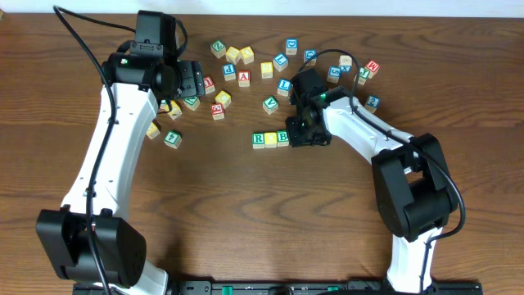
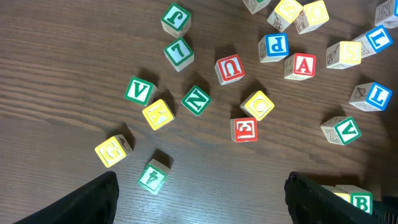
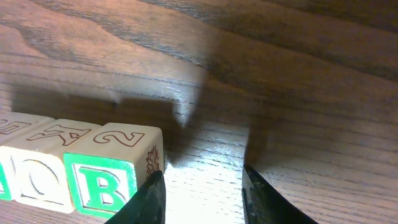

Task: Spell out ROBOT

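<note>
- Right gripper (image 3: 202, 199): my jaws part-spread, pinching nothing, just beside B cube (image 3: 99, 186).
- Mid-desk row reads R (image 1: 259, 139), O (image 1: 271, 139), B (three of five).
- Left gripper (image 2: 202, 202) spread wide, empty; O, T remain.

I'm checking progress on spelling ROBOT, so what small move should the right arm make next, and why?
Probably lift the right gripper straight up, clear of the row. Its jaws stand apart, empty, just beside the B cube, which already ends the row reading R, O, B; two letters remain.
</note>
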{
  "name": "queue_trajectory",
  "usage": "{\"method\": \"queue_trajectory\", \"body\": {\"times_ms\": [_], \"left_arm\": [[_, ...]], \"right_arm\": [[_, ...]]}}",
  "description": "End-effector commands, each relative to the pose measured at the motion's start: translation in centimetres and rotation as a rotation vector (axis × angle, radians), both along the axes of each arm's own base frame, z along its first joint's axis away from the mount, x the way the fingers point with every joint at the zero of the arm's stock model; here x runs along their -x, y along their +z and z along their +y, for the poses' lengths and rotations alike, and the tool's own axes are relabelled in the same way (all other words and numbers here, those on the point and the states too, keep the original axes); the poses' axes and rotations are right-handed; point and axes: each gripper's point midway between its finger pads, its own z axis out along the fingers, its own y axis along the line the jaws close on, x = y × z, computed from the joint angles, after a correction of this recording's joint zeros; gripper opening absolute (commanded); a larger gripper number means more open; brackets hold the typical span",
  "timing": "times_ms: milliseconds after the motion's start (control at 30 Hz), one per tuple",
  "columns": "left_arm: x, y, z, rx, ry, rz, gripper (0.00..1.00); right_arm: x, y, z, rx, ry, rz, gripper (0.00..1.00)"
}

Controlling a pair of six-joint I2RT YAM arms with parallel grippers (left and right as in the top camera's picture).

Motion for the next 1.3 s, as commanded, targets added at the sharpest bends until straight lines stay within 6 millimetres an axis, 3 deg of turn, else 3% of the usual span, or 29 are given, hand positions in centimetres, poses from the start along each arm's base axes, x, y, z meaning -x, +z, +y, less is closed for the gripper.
{"method": "queue_trajectory", "body": {"times_ms": [0, 933, 1267], "left_arm": [[0.1, -0.7, 0.1, -0.001, 0.013, 0.019, 0.85], [0.1, -0.7, 0.1, -0.001, 0.013, 0.019, 0.84], [0.1, -0.7, 0.1, -0.001, 0.013, 0.019, 0.84]], "right_arm": [[0.7, -0.4, 0.9, -0.002, 0.036, 0.012, 0.35], [0.8, -0.3, 1.0, -0.009, 0.036, 0.021, 0.36], [-0.1, -0.4, -1.1, 0.027, -0.144, 0.03, 0.37]]}}
